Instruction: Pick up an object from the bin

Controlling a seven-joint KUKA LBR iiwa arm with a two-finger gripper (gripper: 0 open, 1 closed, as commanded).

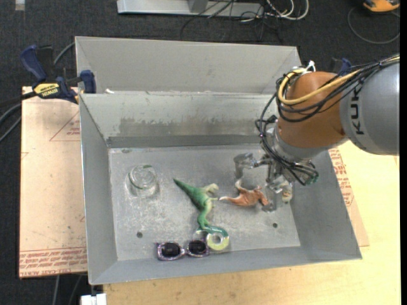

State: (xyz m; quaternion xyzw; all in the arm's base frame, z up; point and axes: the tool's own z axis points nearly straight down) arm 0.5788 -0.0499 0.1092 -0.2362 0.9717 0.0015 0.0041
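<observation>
Gripper (pixel 259 180) over orange dinosaur (pixel 245 199); long axis left-right; thin end left.

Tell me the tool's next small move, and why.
Probably shut the tool on the orange-brown toy animal: the tool is low at the right of the bin, open, with that toy right at its fingers. The green toy dinosaur lies further left, out of the way.
</observation>
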